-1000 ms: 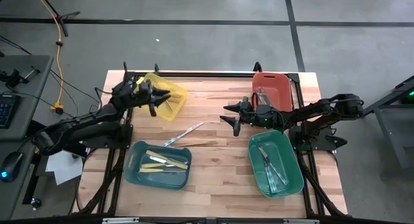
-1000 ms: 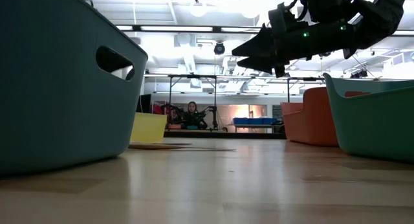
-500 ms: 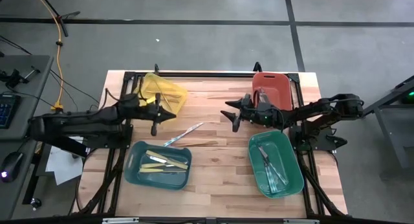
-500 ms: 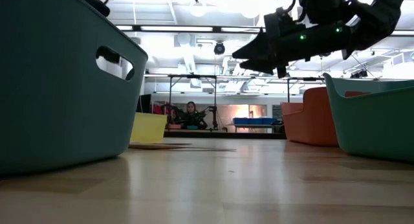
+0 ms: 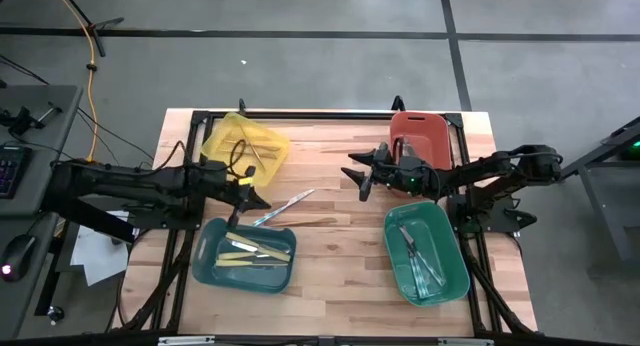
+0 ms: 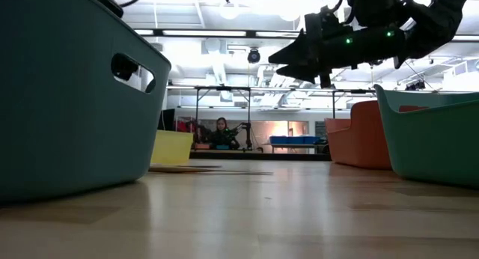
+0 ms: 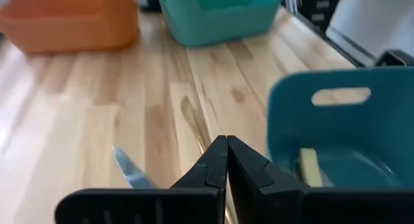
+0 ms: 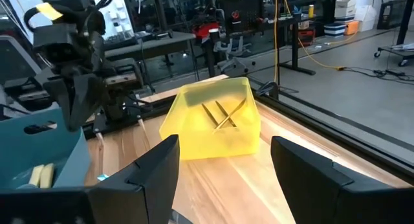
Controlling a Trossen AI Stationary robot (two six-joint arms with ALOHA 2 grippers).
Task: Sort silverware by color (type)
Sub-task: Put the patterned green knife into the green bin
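Two utensils lie flat on the table's middle: a teal-tinted knife and a gold-tan utensil; both show in the left wrist view, knife and gold-tan utensil. My left gripper is shut and empty, just left of the knife. My right gripper is open and empty, raised above the table beside the red bin. Gold-tan utensils lie in the yellow bin, cream ones in the dark teal bin, silver ones in the green bin.
Four bins stand on the table: yellow at far left, red at far right, dark teal at near left, green at near right. Bare wood lies between them. A person shows far off in the room behind.
My left gripper has gone from over the yellow bin toward the table's near edge and a little right, ending beside the knife. The gold-tan utensils in the yellow bin, covered before, now show.
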